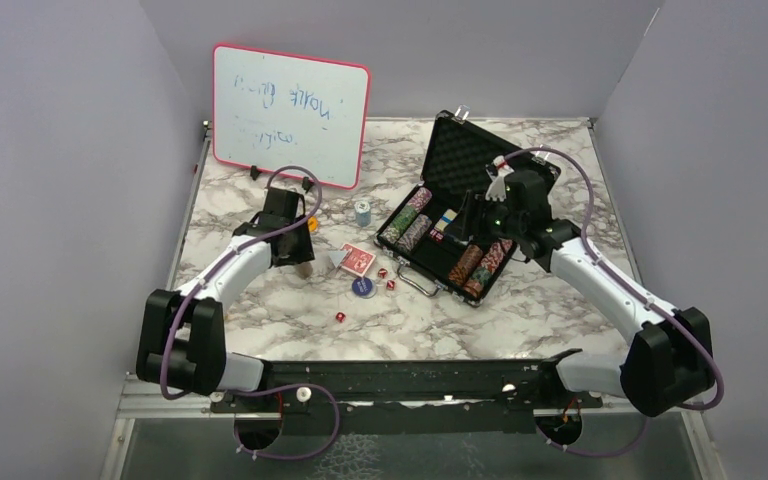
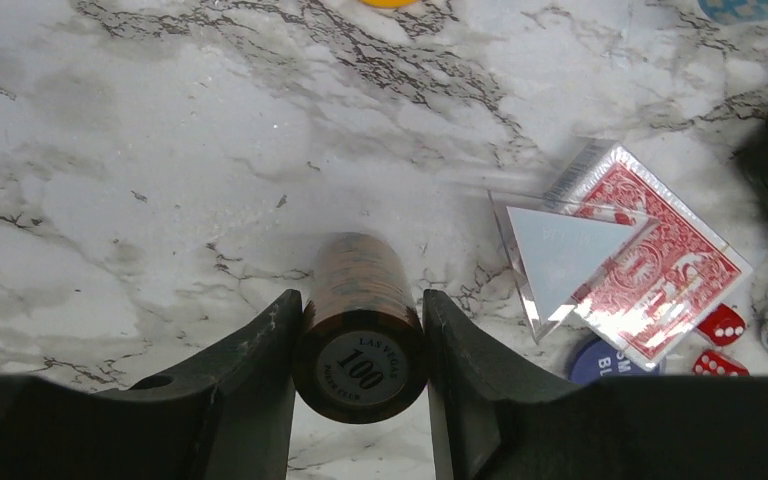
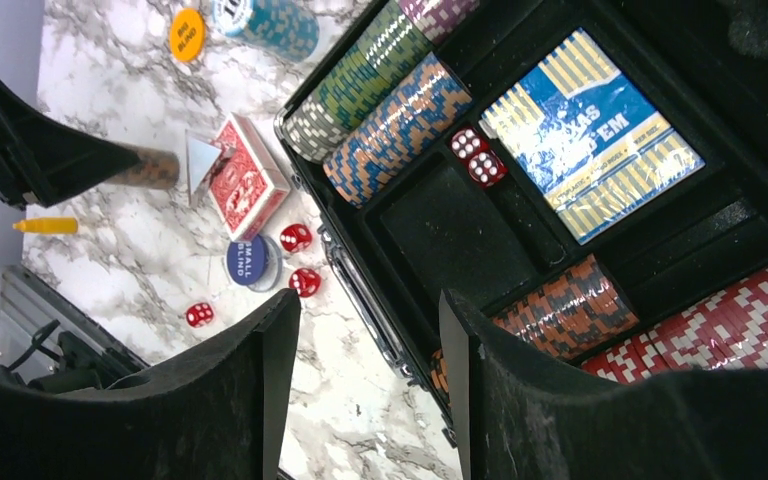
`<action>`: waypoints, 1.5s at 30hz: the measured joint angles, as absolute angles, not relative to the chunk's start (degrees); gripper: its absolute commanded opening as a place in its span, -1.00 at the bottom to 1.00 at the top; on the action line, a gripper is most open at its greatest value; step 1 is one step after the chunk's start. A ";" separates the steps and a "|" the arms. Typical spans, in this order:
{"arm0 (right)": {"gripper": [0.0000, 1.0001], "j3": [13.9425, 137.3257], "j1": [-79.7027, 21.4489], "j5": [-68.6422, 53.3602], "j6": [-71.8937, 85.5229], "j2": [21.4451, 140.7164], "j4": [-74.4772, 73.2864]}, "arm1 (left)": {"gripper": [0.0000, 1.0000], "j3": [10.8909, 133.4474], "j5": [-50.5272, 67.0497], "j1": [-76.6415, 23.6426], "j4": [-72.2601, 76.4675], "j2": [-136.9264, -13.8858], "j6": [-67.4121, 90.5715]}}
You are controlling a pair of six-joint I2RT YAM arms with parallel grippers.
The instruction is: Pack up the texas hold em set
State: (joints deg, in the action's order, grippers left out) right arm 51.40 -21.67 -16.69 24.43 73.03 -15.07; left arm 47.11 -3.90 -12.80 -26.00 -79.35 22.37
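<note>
One brown chip stack [image 2: 358,290] clamped upright in the left gripper [image 2: 362,305], toward the table's [image 1: 460,330] left edge.
The grip is to be held square so no chips fan out, then lifted level to the empty slot of the case [image 1: 470,150] toward the far right corner, where the right gripper [image 3: 370,310] hangs with jaws apart, empty.

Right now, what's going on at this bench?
The left tool grips a brown chip stack upright over the marble table, fingers against both its sides. The right tool hangs open and empty over the open black case, which already holds several chip stacks, two dice and a blue card box. Out on the table: red-backed cards, loose red dice, a blue button, an orange button, a teal chip stack.
</note>
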 measured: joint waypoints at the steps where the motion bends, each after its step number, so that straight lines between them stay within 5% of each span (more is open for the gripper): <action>1: 0.13 51.48 -21.67 -16.49 24.47 72.62 -15.09 | -0.27 47.35 -3.55 -12.80 -26.68 -78.85 21.89; 6: 0.19 54.39 -21.67 -17.26 23.59 72.07 -15.57 | -0.27 51.70 3.05 -12.80 -31.18 -73.87 18.83; 11: 0.55 55.59 -22.44 -22.59 20.84 69.60 -11.64 | -0.27 56.10 17.04 -12.80 -31.68 -68.16 13.67; 19: 0.63 61.65 -26.28 -35.94 18.20 71.92 -7.20 | -0.27 56.45 44.10 -14.22 -25.12 -65.14 14.35; 27: 0.66 64.58 -30.96 -48.40 13.76 73.91 -7.68 | -0.28 57.82 56.14 -16.38 -13.91 -72.14 27.83; 37: 0.65 65.01 -36.51 -42.33 4.82 74.26 -11.22 | -0.29 60.77 61.47 -20.93 -7.25 -78.02 42.15; 45: 0.27 65.30 -37.41 -36.21 1.72 74.76 -11.60 | -0.31 61.39 62.96 -22.37 -2.42 -80.77 48.01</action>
State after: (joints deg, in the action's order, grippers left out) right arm 65.30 -37.41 -36.21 1.72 74.76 -11.60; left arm 61.39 62.96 -22.37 -2.42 -80.77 48.01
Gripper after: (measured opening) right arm 0.708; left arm 0.461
